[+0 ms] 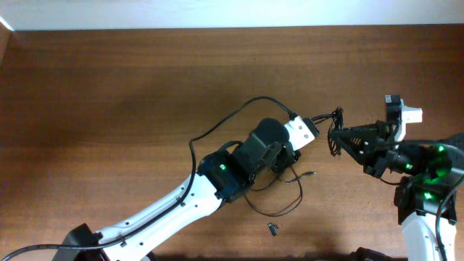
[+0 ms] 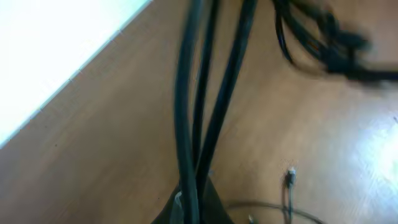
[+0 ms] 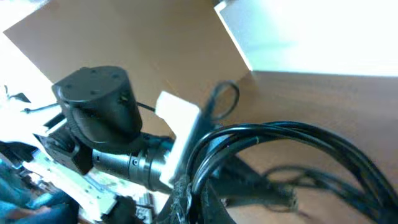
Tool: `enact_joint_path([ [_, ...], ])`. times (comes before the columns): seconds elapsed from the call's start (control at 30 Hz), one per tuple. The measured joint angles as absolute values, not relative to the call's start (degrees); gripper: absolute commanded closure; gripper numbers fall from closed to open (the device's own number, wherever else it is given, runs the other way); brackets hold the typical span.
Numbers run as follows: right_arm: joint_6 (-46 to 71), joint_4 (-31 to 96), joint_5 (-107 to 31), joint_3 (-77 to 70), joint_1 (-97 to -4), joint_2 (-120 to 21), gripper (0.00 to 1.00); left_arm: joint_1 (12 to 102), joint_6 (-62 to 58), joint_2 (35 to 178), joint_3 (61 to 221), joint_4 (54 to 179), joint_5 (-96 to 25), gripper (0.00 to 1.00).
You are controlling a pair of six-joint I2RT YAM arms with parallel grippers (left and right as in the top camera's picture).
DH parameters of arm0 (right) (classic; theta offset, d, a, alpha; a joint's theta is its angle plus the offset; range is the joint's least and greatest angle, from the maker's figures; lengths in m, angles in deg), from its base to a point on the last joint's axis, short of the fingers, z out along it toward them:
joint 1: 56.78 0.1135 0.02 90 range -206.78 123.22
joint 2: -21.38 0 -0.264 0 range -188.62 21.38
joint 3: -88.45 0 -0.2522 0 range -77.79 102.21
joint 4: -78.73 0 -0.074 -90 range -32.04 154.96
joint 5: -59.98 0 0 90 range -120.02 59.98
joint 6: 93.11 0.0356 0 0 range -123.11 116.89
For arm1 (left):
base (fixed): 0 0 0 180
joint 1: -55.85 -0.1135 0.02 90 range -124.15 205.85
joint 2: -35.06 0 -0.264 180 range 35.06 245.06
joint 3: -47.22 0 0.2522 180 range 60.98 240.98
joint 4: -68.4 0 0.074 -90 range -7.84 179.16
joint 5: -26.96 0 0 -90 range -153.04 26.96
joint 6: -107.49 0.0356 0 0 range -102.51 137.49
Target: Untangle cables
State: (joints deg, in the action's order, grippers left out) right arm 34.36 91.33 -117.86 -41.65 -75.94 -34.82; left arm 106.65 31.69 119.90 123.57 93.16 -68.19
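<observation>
A bundle of black cables (image 1: 335, 134) hangs between my two grippers right of the table's middle. My right gripper (image 1: 342, 136) is shut on a looped part of the bundle (image 3: 280, 137), with its jaws (image 3: 205, 199) around the strands. My left gripper (image 1: 290, 156) is shut on several black strands (image 2: 199, 112) that run up from its jaws (image 2: 193, 208). A knot of cable (image 2: 336, 43) shows blurred at the top right of the left wrist view. A thin cable (image 1: 279, 196) loops on the table below the left gripper, and its plug (image 2: 290, 177) lies flat.
A small dark connector (image 1: 273, 228) lies loose near the front edge. A black cable (image 1: 217, 130) arcs over the table to the left wrist's white camera mount (image 1: 301, 130). The left arm (image 3: 93, 106) is close in front of the right gripper. The white wall runs along the table's far edge.
</observation>
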Motion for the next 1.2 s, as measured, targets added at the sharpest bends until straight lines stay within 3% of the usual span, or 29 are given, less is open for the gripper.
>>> enact_joint_path([
  [0.3, 34.67, 96.60, -113.88, -41.67, -75.94, -34.71, 0.96, 106.50, 31.62, 124.12, 123.57, 100.02, -60.78, 1.00],
  [0.5, 41.07, 96.95, -106.88, -41.67, -75.94, -34.71, 0.96, 106.50, 31.62, 126.04, 123.57, 101.14, -58.92, 1.00],
  [0.87, 53.34, 98.94, -91.74, -41.67, -75.94, -34.71, 0.96, 106.50, 31.62, 126.04, 123.57, 105.38, -58.73, 1.00],
  [1.2, 54.19, 96.19, -87.26, -41.67, -75.94, -34.71, 0.96, 106.50, 31.62, 126.04, 123.90, 111.04, -64.21, 1.00],
])
